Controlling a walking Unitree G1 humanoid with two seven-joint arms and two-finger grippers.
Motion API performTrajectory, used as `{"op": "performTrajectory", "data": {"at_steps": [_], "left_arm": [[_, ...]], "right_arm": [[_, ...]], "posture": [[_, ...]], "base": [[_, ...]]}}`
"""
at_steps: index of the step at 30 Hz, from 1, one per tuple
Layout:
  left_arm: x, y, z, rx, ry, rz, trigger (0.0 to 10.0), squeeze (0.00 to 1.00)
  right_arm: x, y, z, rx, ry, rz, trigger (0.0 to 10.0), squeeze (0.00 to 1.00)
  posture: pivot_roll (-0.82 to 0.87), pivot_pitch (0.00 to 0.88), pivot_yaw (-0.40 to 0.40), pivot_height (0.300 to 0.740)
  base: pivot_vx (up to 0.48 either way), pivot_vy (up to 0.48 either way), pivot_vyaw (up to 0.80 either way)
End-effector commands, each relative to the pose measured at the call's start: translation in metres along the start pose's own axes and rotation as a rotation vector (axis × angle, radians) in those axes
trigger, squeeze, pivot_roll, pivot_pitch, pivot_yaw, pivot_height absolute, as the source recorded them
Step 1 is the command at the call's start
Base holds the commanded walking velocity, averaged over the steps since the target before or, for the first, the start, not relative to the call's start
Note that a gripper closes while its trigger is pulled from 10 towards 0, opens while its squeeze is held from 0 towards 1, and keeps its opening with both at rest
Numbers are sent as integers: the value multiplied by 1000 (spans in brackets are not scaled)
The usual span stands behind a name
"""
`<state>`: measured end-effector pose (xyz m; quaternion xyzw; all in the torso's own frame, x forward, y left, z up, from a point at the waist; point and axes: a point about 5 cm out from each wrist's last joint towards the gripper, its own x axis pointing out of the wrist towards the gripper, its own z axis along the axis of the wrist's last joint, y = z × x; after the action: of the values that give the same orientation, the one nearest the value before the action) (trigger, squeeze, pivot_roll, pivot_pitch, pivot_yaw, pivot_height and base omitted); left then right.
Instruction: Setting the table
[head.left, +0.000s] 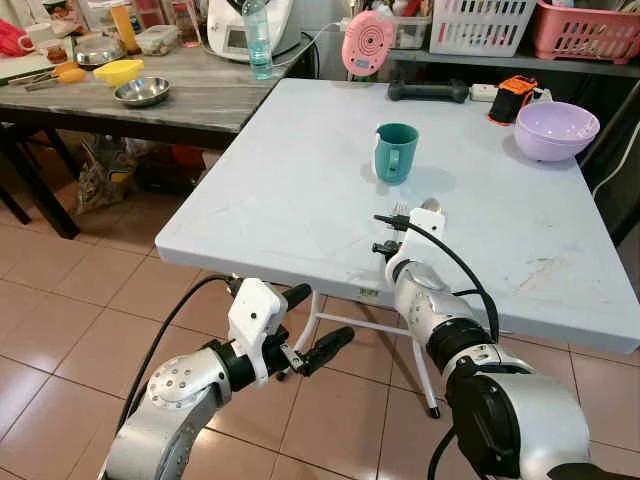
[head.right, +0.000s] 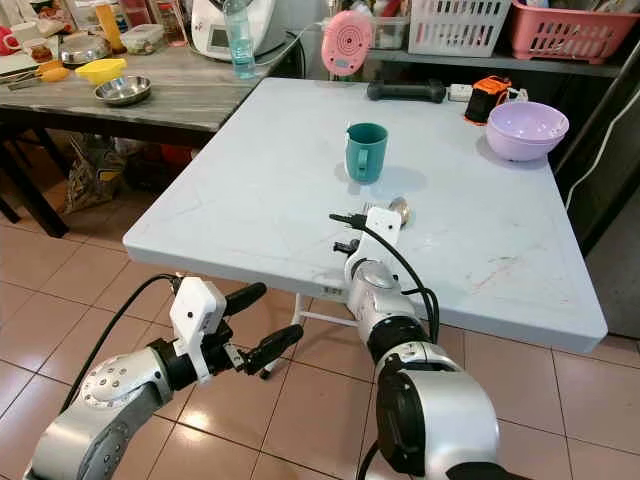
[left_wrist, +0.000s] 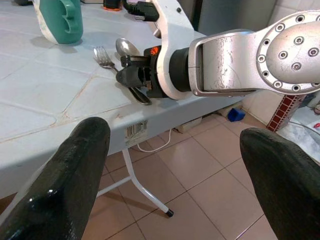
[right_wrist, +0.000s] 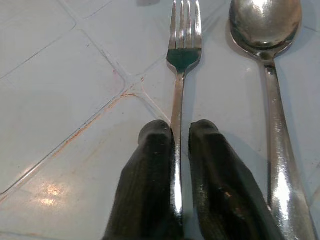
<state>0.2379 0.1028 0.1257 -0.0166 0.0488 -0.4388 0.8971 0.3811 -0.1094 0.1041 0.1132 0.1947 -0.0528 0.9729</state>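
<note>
White table (head.left: 300, 200) holds one spoon (right_wrist: 265, 30); right tool (right_wrist: 181, 150) straddles one fork (right_wrist: 184, 45).

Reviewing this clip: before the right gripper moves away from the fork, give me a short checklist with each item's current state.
1. Right gripper slightly open around the fork handle: ok.
2. Fork lying flat on the white table, tines pointing toward the teal mug: ok.
3. Spoon beside the fork, roughly parallel, with a gap between them: ok.
4. Mug upright and apart from the cutlery: ok.
5. Left gripper open, in front of the table edge, out of the way: ok.
6. Purple bowl far from the setting, at the table's far right corner: not ok if it belongs to the setting.
</note>
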Motion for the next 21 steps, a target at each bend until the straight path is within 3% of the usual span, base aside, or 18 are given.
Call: {"op": "performTrajectory", "data": {"at_steps": [1, 12, 21], "left_arm": [[-1, 0, -4, -2, 23, -1, 10000, 0], [-1, 0, -4, 1, 23, 3, 10000, 0], [4, 9, 1, 23, -23, 76, 10000, 0]], "right_arm": [[0, -6, -9, 17, 42, -23, 0, 0], [0, -11, -13, 33, 51, -27, 0, 0], [-2, -2, 13, -60, -143, 55, 0, 0]], "posture": [[40, 36, 20, 740], [40, 33, 18, 740], [23, 24, 9, 740]], "base": [[0, 0, 0], [0, 0, 0], [0, 0, 0]]}}
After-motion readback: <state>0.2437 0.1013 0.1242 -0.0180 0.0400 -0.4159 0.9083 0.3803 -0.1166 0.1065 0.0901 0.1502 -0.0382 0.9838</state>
